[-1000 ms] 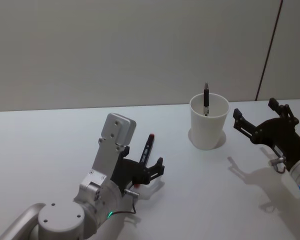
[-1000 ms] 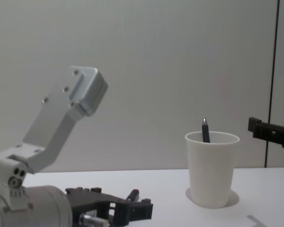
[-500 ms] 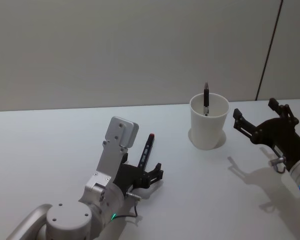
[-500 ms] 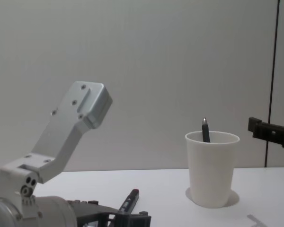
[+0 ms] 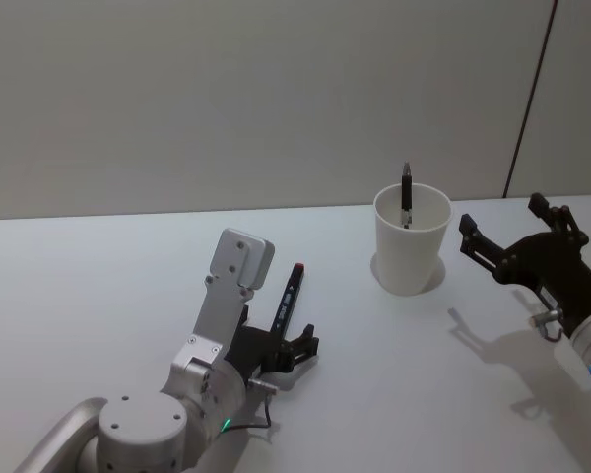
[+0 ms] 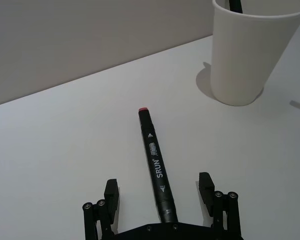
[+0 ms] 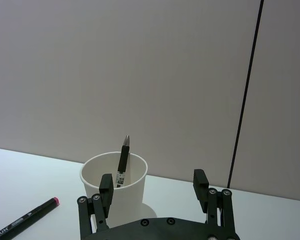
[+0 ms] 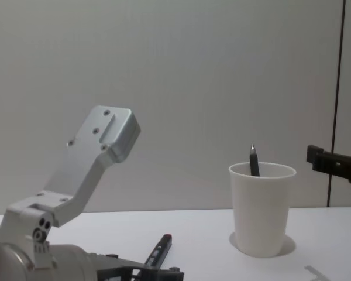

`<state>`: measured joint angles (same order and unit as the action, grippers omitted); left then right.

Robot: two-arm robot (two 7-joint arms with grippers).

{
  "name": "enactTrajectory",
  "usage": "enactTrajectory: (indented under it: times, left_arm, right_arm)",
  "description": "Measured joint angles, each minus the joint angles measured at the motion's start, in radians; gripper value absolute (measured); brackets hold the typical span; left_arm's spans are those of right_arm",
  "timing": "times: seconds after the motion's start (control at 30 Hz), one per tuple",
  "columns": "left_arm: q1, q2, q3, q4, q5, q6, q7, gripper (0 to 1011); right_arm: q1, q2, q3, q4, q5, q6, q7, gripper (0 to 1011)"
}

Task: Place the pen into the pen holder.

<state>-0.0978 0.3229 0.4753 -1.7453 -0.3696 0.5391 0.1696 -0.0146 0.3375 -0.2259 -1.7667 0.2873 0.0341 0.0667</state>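
A black marker pen with a red end cap lies flat on the white table, its cap pointing toward the back wall, left of the pen holder. My left gripper is open low over the table, and the pen passes between its fingers without touching them. The pen holder is a white paper cup standing upright at the back right, with a dark pen standing in it. My right gripper hovers open just right of the cup, facing it.
The table ends at a plain grey wall close behind the cup. A dark vertical seam runs down the wall at the right. Open tabletop lies between the marker and the cup.
My left arm has sunk lower and shifted slightly right, bringing its open fingers down around the marker's near end. The marker, cup and right gripper have not moved.
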Motion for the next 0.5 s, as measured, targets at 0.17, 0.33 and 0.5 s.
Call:
enactTrajectory:
  times: [0.17,0.33,0.5]
  left_arm:
    - [0.0,-0.006,-0.004,0.001,-0.007,0.015,0.006,1001]
    - [0.0,-0.013,-0.009,0.001,-0.02,0.031,0.015,1001]
    - [0.001,-0.02,-0.014,0.001,-0.032,0.045,0.023,1001]
  right_arm:
    - [0.0,0.0,0.0,0.0,0.0,0.0,0.0,1001]
    - [0.0,0.0,0.0,0.0,0.0,0.0,0.0,1001]
    - [0.0,0.0,0.0,0.0,0.0,0.0,0.0,1001]
